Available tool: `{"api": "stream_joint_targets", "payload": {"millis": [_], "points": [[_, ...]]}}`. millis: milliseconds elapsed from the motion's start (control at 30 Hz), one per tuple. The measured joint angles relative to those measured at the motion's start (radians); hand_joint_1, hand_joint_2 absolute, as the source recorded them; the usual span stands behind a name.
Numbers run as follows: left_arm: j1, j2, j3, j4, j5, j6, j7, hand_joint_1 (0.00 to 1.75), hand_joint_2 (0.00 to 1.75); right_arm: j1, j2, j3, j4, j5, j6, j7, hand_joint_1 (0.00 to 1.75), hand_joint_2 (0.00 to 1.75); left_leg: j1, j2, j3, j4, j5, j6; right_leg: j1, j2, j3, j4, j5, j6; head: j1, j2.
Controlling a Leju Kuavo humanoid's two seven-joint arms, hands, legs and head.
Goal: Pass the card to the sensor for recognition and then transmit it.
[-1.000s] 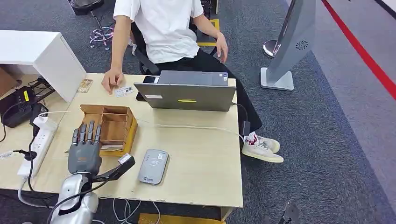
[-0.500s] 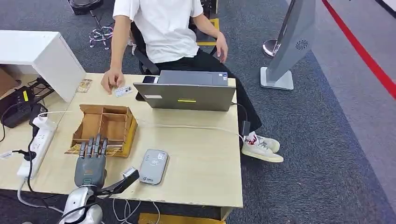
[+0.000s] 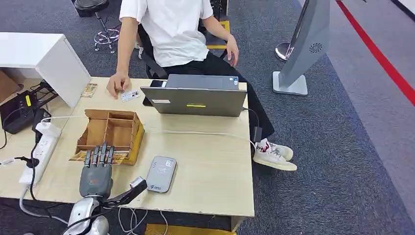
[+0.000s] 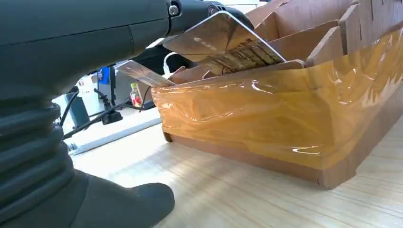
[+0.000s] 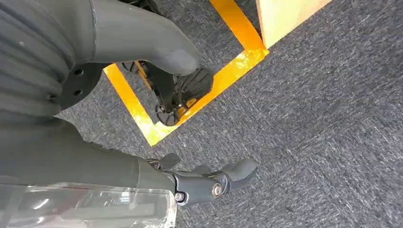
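Observation:
A wooden divided box (image 3: 128, 138) stands on the table's left half, wrapped in clear tape (image 4: 285, 114) on the side seen by the left wrist view. Cards stand in its near slot; one brownish card (image 4: 228, 38) tilts up out of it. My left hand (image 3: 96, 172) lies flat at the box's near edge, its fingertips (image 4: 209, 8) touching that card's upper edge while the thumb (image 4: 138, 202) rests apart on the table. The grey card reader (image 3: 160, 174) sits just right of the hand. My right hand (image 5: 209, 183) hangs over the carpet, holding nothing.
A person in a white shirt sits behind the table, one hand (image 3: 117, 84) beside a card (image 3: 129, 95). A grey laptop (image 3: 195, 98) stands at the back, its cable crossing the table. A power strip (image 3: 41, 147) and a white case (image 3: 44, 56) are on the left.
My left hand has drawn back toward the table's near edge, from over the box's compartments to its near slot. Since half a second ago it has hardly moved.

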Motion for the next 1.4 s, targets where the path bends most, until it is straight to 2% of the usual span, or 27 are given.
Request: {"api": "stream_joint_targets", "payload": {"millis": [233, 700, 1400], "points": [[0.004, 0.0, 0.0, -0.004, -0.007, 0.015, 0.0, 0.0, 1.75, 0.001, 0.0, 0.0, 0.003, 0.01, 0.0, 0.0, 0.0, 1.75, 0.0, 0.0, 0.0, 0.0, 0.0, 0.0, 0.0, 0.0, 0.0, 0.0, 0.0, 0.0, 0.0, 0.0], [0.015, 0.0, -0.016, -0.106, -0.029, 0.012, 0.007, 0.0, 1.75, 0.004, 0.0, -0.004, 0.008, 0.017, 0.0, 0.0, 0.0, 1.75, 0.0, 0.0, 0.0, 0.0, 0.0, 0.0, 0.0, 0.0, -0.001, 0.0, 0.0, 0.0, 0.0, 0.0], [0.0, 0.0, -0.044, -0.095, -0.053, -0.037, 0.039, 0.0, 1.75, 0.004, 0.0, -0.006, 0.01, 0.032, 0.0, 0.002, 0.0, 1.75, 0.0, 0.0, -0.001, 0.0, 0.0, 0.0, 0.0, 0.0, -0.001, 0.0, 0.0, 0.0, 0.0, 0.0]]}}
